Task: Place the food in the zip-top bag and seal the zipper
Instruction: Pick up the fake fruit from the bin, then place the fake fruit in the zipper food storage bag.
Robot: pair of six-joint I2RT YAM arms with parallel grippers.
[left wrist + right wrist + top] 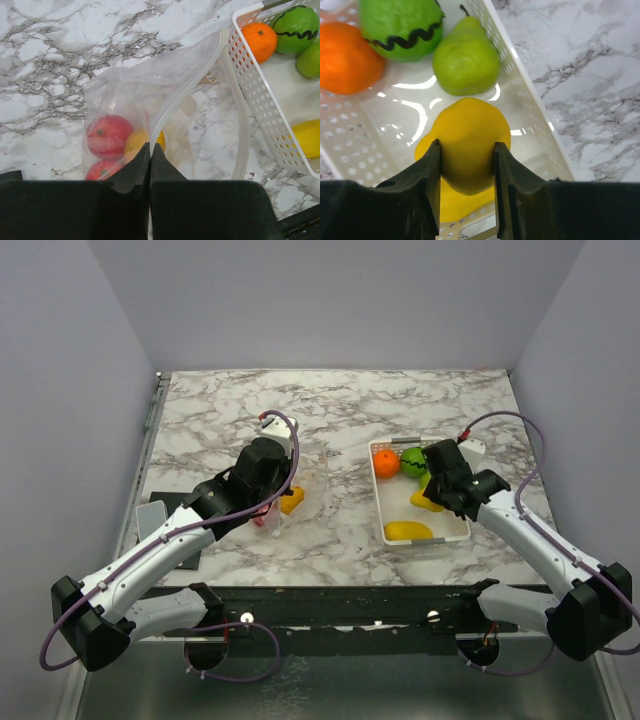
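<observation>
My left gripper (150, 148) is shut on the mouth edge of the see-through zip-top bag (150, 75), pinching its zipper strip (195, 82). The mouth gapes open toward the tray. Two red fruits (109, 136) and a yellow one (136, 142) lie inside the bag. My right gripper (466, 150) is shut on a yellow fruit (467, 130) above the white tray (530, 110). An orange (345, 60), a dark-striped green ball (400, 25) and a green pear (465, 60) lie at the tray's far end. Another yellow fruit (408, 531) lies at its near end.
The tray (380, 510) stands right of centre on the marble table, with the bag (298, 490) just left of it. A black mat (175, 505) and a grey flat object (150, 517) lie at the table's left edge. Walls enclose three sides.
</observation>
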